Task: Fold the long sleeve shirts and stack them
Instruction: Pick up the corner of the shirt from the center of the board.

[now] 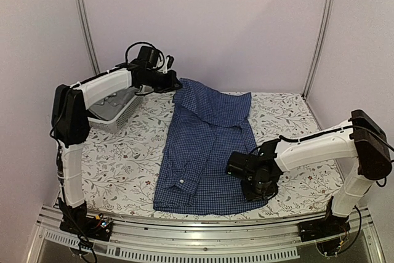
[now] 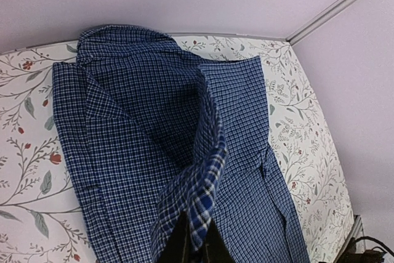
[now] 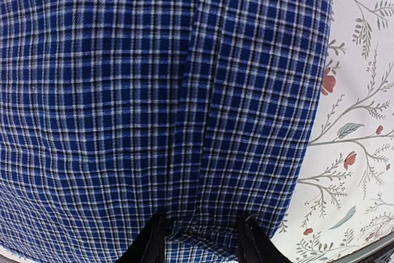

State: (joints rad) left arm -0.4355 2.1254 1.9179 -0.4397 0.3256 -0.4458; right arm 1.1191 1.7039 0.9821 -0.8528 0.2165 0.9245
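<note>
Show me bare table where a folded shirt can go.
Free: the table left of the blue shirt, nearer than the basket; and its far right corner, beyond the right gripper. Crowded: the far left, with basket and left gripper.

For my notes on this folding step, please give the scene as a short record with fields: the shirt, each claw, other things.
shirt: blue checked shirt, spread on the flowered table, far end raised
left claw: shut on the shirt's far end
right claw: open, fingers over the near hem
basket: white, far left, grey cloth inside
</note>
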